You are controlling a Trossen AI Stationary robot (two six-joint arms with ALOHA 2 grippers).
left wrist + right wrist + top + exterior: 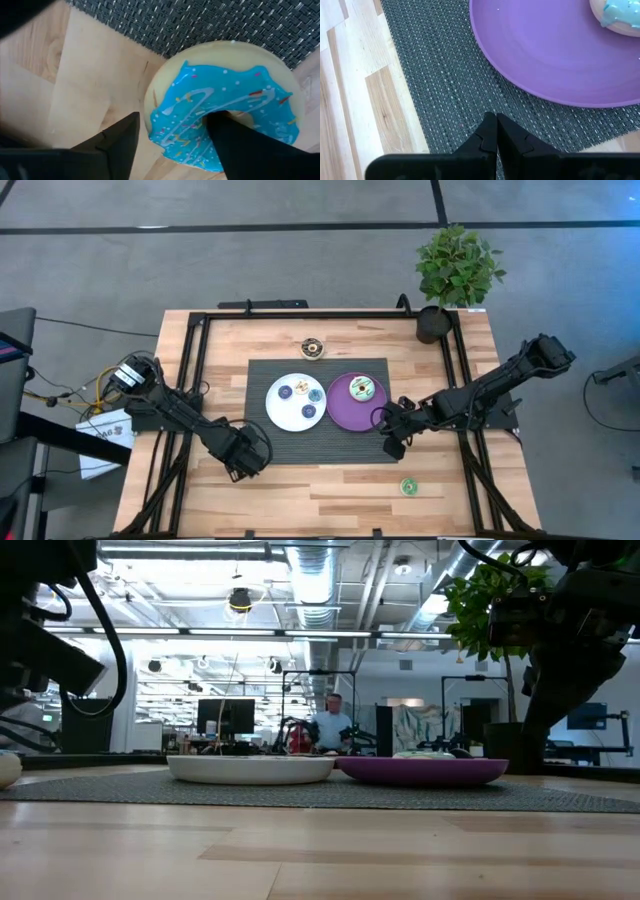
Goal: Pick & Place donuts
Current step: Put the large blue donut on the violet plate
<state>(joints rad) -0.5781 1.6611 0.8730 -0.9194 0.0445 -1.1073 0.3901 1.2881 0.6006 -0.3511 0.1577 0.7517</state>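
A blue-iced donut with sprinkles (225,100) lies flat on the wood at the near left corner of the dark mat (260,375). My left gripper (172,142) (245,453) is open above it, one finger in the donut's hole and the other outside its rim. My right gripper (496,122) (392,433) is shut, over the mat just off the near right rim of the purple plate (545,65). That plate carries one blue donut (361,388). The white plate (283,417) holds four donuts. A brown donut (313,348) and a green one (408,486) lie on bare wood. My left gripper comes at the blue donut from above, its fingers on either side of the ring's wall (170,115). One finger (235,145) stands in the hole and the other (120,145) just outside the rim. I cannot tell whether either touches. The donut rests flat on the table.
A potted plant (455,270) stands at the far right corner. Black frame rails run along the table's left, right and far sides. In the low view the white plate (250,768) and the purple plate (420,772) sit side by side on the mat; a person sits in the room behind.
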